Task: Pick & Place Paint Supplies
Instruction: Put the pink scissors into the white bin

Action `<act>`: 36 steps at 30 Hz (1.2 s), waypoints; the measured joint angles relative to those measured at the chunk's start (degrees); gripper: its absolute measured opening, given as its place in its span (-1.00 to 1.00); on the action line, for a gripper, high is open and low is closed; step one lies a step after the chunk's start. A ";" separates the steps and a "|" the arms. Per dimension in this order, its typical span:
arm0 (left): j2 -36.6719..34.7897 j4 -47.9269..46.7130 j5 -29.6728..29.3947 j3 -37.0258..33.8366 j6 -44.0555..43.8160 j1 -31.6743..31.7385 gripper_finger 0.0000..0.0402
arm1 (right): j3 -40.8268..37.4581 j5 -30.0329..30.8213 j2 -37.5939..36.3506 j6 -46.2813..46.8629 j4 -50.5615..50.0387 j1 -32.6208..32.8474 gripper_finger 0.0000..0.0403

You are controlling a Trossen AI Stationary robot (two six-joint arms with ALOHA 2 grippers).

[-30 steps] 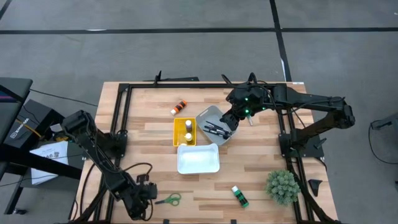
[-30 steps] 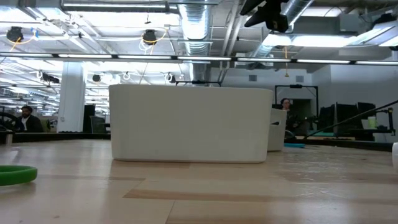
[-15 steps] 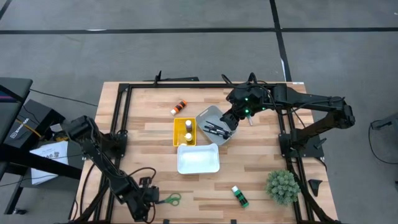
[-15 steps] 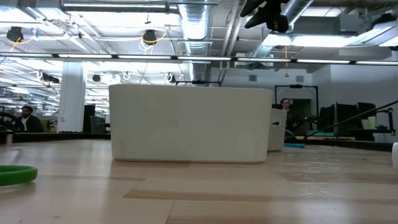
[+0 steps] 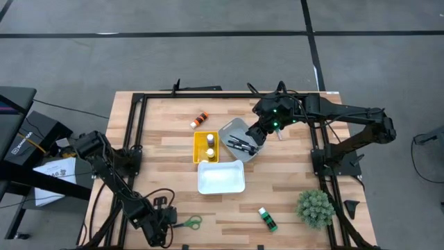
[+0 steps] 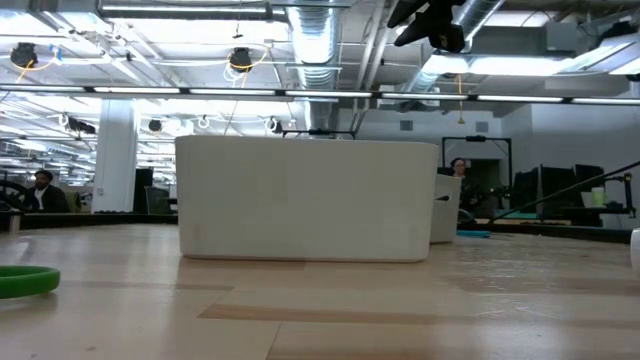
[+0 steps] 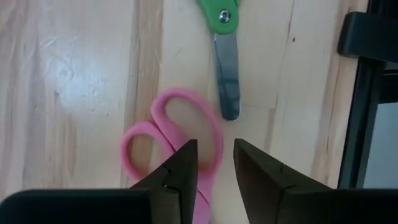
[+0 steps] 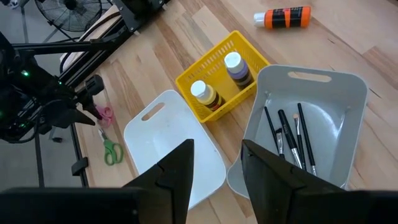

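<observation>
Where left pincer (image 7: 215, 163) straddles, pink scissors (image 7: 177, 146) partly hidden.

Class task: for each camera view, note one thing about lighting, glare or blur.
High view: even light, soft shadows on the table. Low view: bright ceiling lights behind the white bin, green scissors handle blurred close up. Left wrist view: pink scissors smeared, glare on the wood. Right wrist view: sharp, sheen on the grey bin.
</observation>
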 joint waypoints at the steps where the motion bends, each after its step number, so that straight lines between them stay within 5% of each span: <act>1: 0.00 -0.17 0.00 0.00 -0.43 -0.08 -0.52 | 0.00 0.00 0.02 0.00 0.00 0.00 -0.36; 29: 2.84 -2.89 -2.29 0.09 -0.65 -3.04 -0.52 | 0.00 0.00 0.04 1.02 0.02 0.00 -0.36; 36: 3.08 -4.92 -2.16 0.12 -3.28 -3.02 -0.70 | 0.00 -0.05 0.04 1.04 0.02 0.00 -0.36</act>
